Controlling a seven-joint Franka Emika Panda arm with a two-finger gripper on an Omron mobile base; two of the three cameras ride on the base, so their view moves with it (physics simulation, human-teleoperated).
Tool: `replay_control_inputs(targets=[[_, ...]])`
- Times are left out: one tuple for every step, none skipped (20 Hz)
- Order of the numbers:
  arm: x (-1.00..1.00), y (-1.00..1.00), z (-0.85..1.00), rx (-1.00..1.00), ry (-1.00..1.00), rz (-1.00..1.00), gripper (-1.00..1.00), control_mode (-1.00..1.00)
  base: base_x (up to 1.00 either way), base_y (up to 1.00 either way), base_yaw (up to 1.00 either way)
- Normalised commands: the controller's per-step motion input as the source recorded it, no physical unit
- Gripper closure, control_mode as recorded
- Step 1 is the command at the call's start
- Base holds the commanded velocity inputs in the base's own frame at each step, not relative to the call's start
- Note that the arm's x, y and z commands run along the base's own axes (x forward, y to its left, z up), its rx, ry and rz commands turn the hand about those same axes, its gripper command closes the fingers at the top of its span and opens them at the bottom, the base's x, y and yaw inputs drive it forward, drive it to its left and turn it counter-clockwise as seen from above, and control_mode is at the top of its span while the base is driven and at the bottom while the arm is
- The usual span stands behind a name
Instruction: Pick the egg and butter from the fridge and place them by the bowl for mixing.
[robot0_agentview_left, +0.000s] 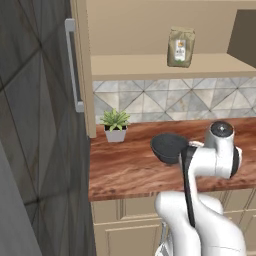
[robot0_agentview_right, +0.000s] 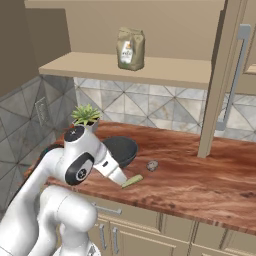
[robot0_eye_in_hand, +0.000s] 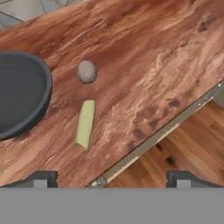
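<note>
Hand view: bowl (robot0_eye_in_hand: 19, 94) looks empty, egg (robot0_eye_in_hand: 86, 71) and butter (robot0_eye_in_hand: 85, 124) beside it, end effector (robot0_eye_in_hand: 111, 179) spread apart.

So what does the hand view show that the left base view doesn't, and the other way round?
Hand view: the egg and butter lying apart on the counter beside the bowl, the open gripper above the counter's front edge, and wooden floor beyond it. Left base view: the plant, the bag on the shelf, the beige cabinet door with its handle, the arm. Both: the dark bowl and the wooden counter.
</note>
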Motion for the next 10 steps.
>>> replay_control_inputs(targets=[[-1.0, 0.06, 0.3, 0.04, 0.0, 0.0, -1.0, -1.0, 0.0, 0.0, 0.0], [-1.0, 0.0, 0.0, 0.04, -0.09, 0.0, -1.0, -1.0, 0.0, 0.0, 0.0], [-1.0, 0.0, -0.08, 0.0, -0.16, 0.0, -1.0, -1.0, 0.0, 0.0, 0.0], [-1.0, 0.0, 0.0, 0.0, -0.32, -0.03, -1.0, -1.0, 0.0, 0.0, 0.0], [-1.0, 0.01, 0.07, 0.0, -0.39, -0.01, -1.0, -1.0, 0.0, 0.0, 0.0], [-1.0, 0.0, 0.07, 0.0, -0.37, -0.02, -1.0, -1.0, 0.0, 0.0, 0.0], [-0.42, 0.0, 0.0, 0.0, -0.12, 0.0, -1.0, -1.0, 0.0, 0.0, 0.0], [0.0, 0.0, 0.0, -0.03, -0.01, 0.0, -1.0, -1.0, 0.0, 0.0, 0.0], [0.0, 0.0, 0.0, 0.0, 0.0, 0.0, -1.0, -1.0, 0.0, 0.0, 0.0], [0.0, 0.0, 0.0, 0.0, 0.0, 0.0, -1.0, -1.0, 0.0, 0.0, 0.0]])
